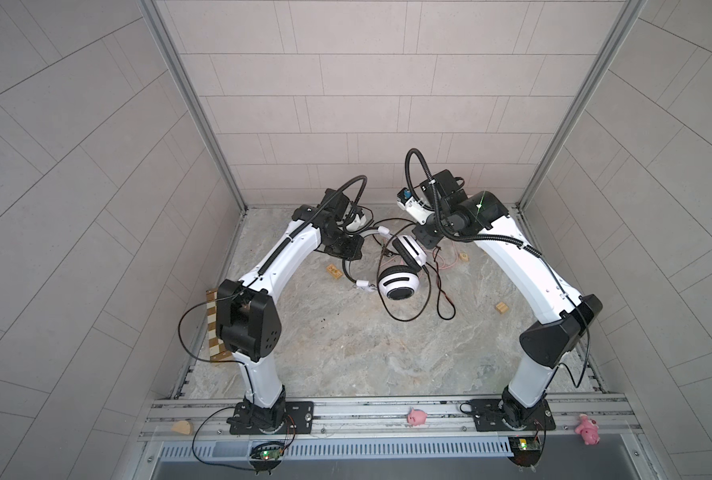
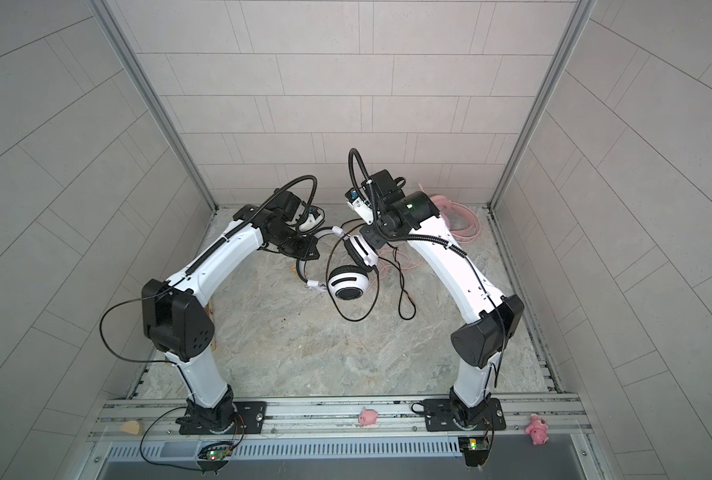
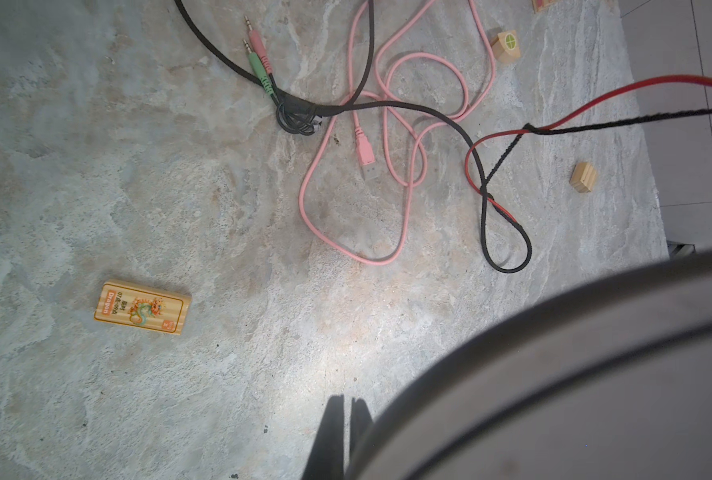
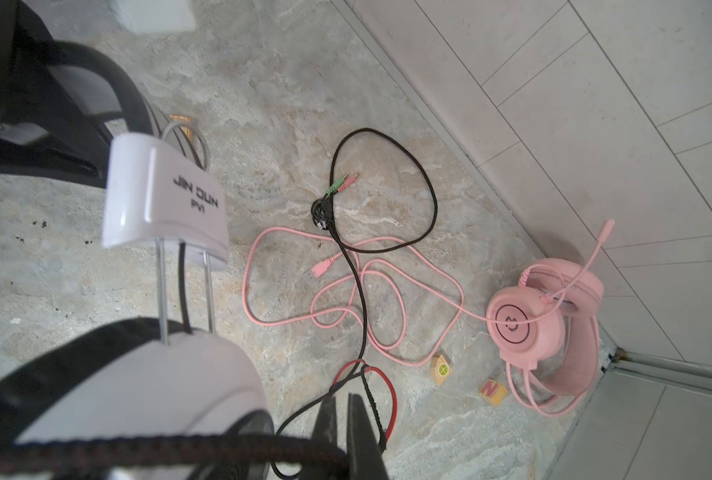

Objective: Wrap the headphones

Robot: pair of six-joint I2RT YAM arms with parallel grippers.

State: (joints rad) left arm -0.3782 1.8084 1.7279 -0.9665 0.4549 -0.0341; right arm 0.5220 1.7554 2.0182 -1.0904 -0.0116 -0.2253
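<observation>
White over-ear headset with black stripes (image 1: 400, 282) held up between the two claws, left claw (image 3: 348, 401) pinched shut on its band, right claw (image 4: 343, 399) closed on its black braided cable (image 4: 179, 453), all-pink over-ear headset (image 4: 528, 324) lying beyond the right claw in the grey marbled desk's (image 1: 346, 353) corner, pink cable (image 4: 387, 266) sprawled below.

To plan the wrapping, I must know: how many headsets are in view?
2. The white headset is near the middle; the pink headset lies in the far right corner. No other seems hidden.
</observation>
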